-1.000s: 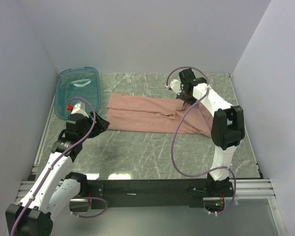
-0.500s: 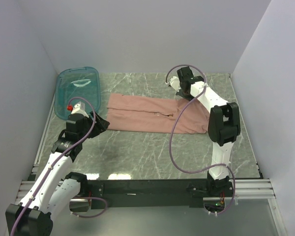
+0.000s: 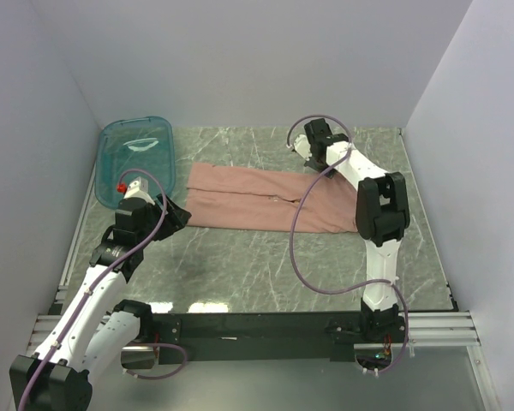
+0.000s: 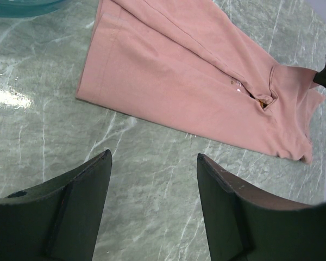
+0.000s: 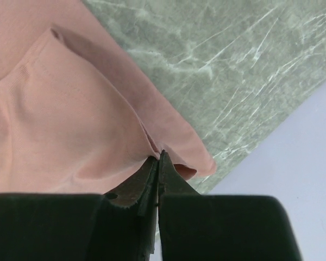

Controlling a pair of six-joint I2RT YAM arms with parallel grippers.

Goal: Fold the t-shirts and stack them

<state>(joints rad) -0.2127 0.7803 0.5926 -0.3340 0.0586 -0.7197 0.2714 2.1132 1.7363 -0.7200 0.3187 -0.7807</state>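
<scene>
**Green-veined marble tabletop (image 3: pixel 265 265), one shirt folded only to a strip**

Across the middle of the overhead frame lies a dusty-pink cotton t-shirt (image 3: pixel 257 204). It rests flat on the stone as a long narrow band running left to right. Its sides look turned in lengthwise, and a speck of print and white lettering shows at a seam near the centre.

At the band's upper right edge, the right gripper (image 5: pixel 157 163) has its jaws pressed together. In its wrist view they seem to nip a small fold of the pink edge, with the cloth puckered toward the tips. The left gripper (image 4: pixel 152 160) hangs just off the shirt's lower left corner, jaws apart with nothing between them, over bare stone.

Further out, a teal see-through plastic tub (image 3: pixel 135 158) sits in the upper left of the overhead frame, apart from the cloth. Plain white walls close three sides.

By my reading the lengthwise folding is done, or nearly so. The crosswise folds that would make a compact packet are not yet made. No second shirt shows, and no stack exists.
</scene>
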